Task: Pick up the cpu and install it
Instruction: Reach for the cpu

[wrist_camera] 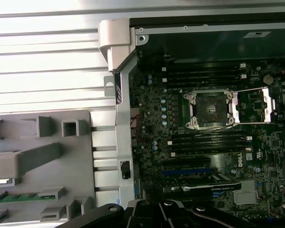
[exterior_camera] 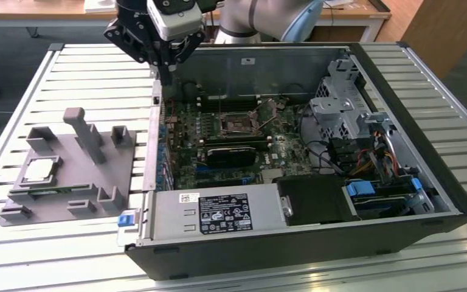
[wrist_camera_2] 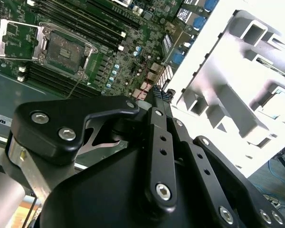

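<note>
Surface: pale slatted metal table point(exterior_camera: 315, 267), with wooden desks behind it.
Computer case: an open black tower point(exterior_camera: 440, 194) lies on its side on the slats, its inside facing up.
Motherboard: green board point(exterior_camera: 217, 155) on the case floor, dark memory slots on both sides of the socket.
Socket: square cpu socket point(exterior_camera: 239, 126) near the middle of the board, seen in both wrist views point(wrist_camera: 210, 110) point(wrist_camera_2: 61, 47); its metal frame is swung open beside it.
Fixture: grey moulded holder point(exterior_camera: 95, 176) on the table, just beside the case on the exterior view's left.
Cpu: the cpu point(exterior_camera: 39, 171) lies flat in a recess of the fixture, silver top up, well apart from the gripper.
Memory stick: narrow green strip point(exterior_camera: 51, 191) point(wrist_camera: 19, 197) in the fixture near the cpu.
Gripper: black gripper point(exterior_camera: 168, 73) point(wrist_camera_2: 157, 95) hangs over the case wall nearest the fixture, towards the far end; its fingers are drawn together to a narrow tip.
Arm: grey robot arm point(exterior_camera: 258, 18) rises behind the case.
</note>
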`<state>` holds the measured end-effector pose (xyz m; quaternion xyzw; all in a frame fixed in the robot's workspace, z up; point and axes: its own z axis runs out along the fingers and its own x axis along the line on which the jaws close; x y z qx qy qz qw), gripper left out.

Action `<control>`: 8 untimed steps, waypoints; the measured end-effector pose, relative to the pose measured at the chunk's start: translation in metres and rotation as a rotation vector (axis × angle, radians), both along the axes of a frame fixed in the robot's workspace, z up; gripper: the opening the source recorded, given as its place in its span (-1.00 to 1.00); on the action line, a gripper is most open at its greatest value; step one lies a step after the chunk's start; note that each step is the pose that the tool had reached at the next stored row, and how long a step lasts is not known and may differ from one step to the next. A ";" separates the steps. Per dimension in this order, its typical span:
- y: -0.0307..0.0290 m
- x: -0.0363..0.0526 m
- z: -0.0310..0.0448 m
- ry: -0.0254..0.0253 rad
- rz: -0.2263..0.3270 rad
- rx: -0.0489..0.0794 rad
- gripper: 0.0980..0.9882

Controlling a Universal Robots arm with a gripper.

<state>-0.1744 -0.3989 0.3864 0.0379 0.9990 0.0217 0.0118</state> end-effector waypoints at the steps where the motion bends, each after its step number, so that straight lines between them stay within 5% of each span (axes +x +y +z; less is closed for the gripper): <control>1: 0.0000 -0.0004 -0.0002 0.0001 0.000 0.000 -0.98; 8: 0.0000 -0.0046 -0.0011 0.0010 0.000 0.000 -0.98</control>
